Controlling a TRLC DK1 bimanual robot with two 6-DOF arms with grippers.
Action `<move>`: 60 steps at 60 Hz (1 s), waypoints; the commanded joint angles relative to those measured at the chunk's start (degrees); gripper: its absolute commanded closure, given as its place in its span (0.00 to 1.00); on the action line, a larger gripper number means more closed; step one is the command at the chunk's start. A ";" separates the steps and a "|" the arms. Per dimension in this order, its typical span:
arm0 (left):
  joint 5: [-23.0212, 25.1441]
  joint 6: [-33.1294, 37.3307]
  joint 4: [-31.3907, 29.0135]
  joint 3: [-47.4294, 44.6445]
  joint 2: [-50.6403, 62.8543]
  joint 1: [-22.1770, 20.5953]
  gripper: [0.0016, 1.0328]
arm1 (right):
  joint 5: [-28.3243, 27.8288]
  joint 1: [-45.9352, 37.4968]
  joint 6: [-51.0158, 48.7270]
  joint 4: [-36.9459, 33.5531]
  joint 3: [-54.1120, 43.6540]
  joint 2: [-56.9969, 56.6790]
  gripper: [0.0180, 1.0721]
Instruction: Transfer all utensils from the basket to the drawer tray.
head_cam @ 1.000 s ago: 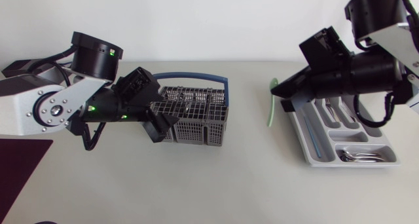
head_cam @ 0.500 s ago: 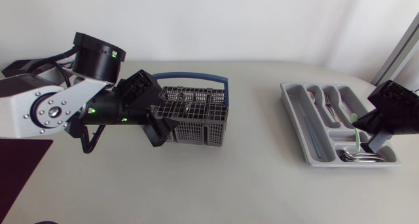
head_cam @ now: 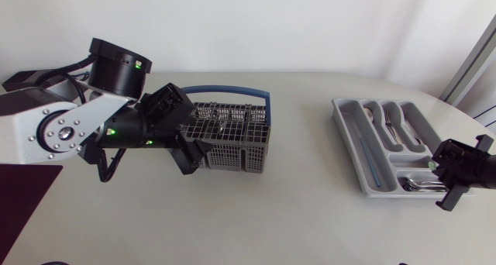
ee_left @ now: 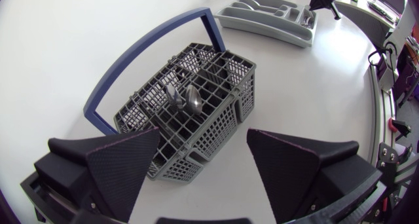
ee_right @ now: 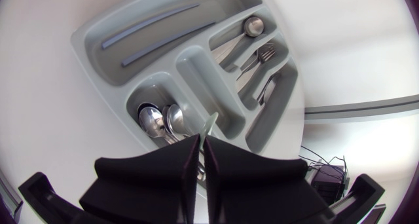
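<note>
Pale green utensil (ee_right: 210, 124): thin, likely light, stiff plastic. Pinched at one end by the nearly closed right gripper (ee_right: 201, 144), tip over the tray (ee_right: 196, 73).
Metal spoons (ee_left: 188, 99): probably slippery. Upright in basket (ee_left: 230, 106), ahead of the wide-open, empty left gripper (ee_left: 203, 133); grasp protruding ends.

pale utensil (ee_right: 211, 123) mostly hidden within right pincer (ee_right: 202, 142), tray (ee_right: 196, 76) corner covered

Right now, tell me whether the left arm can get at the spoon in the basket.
Probably yes: the left gripper hovers open beside the basket, whose top is uncovered; its blue handle arches clear of the spoon.
</note>
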 commanded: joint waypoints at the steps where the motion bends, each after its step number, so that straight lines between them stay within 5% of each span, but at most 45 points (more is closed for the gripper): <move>1: -0.39 -0.32 -0.65 1.27 1.00 -0.84 0.10 | 0.56 -0.46 -3.12 1.14 -2.48 1.38 0.75; 7: -1.18 -0.50 -0.74 1.54 1.35 -1.54 0.10 | 0.56 -0.90 -3.04 1.05 -2.31 0.85 0.42; 16: -1.80 -1.20 -1.01 2.24 1.70 -1.98 0.10 | 0.21 -1.25 -1.81 0.44 -1.52 -1.52 0.28; 45: -4.96 -6.83 -3.82 8.48 4.69 -3.04 0.20 | -0.67 8.59 19.55 -8.97 4.02 -3.54 0.26; 60: -13.14 -9.02 -4.17 12.52 9.35 -3.83 0.28 | -0.67 17.12 30.27 -12.22 6.92 -3.19 0.26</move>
